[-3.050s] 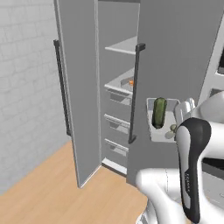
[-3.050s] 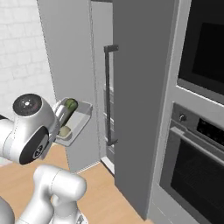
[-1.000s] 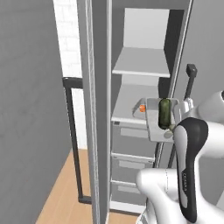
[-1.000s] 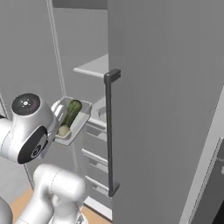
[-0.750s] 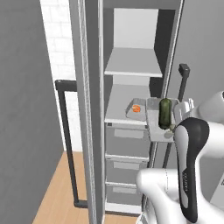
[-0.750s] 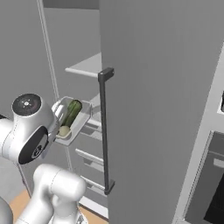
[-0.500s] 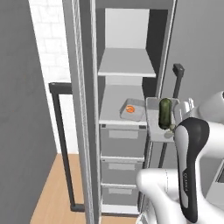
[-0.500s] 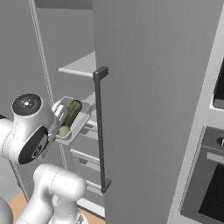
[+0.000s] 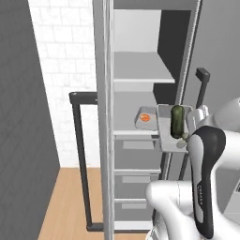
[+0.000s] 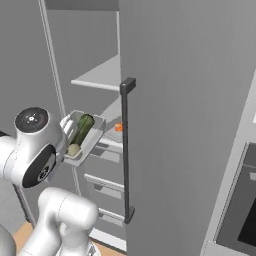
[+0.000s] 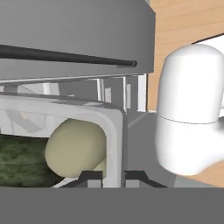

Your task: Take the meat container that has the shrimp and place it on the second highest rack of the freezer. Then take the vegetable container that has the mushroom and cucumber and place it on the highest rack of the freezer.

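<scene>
- Currently, the gripper [image 11: 114,176] is pinching the rim of the vegetable container [image 9: 169,136] with its jaws clamped together on the tray wall, holding it up in front of the open freezer [image 9: 140,70].
- Inside the tray, the dark green cucumber [image 9: 177,121] is lying lengthwise and the beige mushroom [image 11: 75,148] is sitting against its near end.
- Farther in, the meat container [image 9: 146,117] with the orange shrimp [image 9: 146,118] is resting on the lower shelf.
- Above it, the highest rack [image 9: 140,75] is sitting bare.
</scene>
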You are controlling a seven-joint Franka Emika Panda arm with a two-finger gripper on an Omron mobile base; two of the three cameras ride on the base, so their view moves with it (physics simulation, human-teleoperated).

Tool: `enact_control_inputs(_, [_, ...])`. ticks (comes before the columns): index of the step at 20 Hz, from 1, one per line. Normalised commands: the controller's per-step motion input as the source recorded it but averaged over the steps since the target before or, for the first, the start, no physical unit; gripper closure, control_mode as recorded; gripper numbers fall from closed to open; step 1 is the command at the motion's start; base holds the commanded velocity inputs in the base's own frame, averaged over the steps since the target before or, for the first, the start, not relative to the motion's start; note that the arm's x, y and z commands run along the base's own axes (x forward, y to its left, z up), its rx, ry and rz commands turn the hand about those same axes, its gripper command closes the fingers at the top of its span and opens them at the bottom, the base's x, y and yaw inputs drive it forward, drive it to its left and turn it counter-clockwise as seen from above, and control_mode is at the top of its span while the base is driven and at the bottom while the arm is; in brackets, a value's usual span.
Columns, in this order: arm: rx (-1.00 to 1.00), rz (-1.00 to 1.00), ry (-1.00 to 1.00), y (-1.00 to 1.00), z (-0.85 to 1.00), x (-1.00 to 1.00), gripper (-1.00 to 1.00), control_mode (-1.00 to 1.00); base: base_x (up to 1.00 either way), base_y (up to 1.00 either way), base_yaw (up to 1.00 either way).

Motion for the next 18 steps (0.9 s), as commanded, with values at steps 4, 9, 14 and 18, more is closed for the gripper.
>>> enact_control_inputs(4, [0.00, -0.09, 0.00, -0.01, 0.01, 0.00, 1.00, -1.00, 0.00, 0.07, -0.02])
enact_control_inputs(9, [0.00, -0.05, 0.00, -0.06, 0.00, 0.09, 1.00, -1.00, 0.00, 0.00, 0.00])
enact_control_inputs(14, [0.00, 0.06, -0.01, 0.00, 0.23, 0.44, 1.00, -1.00, 0.00, 0.00, 0.00])
enact_control_inputs(18, [0.00, 0.09, -0.05, 0.01, 0.32, 0.55, 1.00, -1.00, 0.00, 0.00, 0.00])
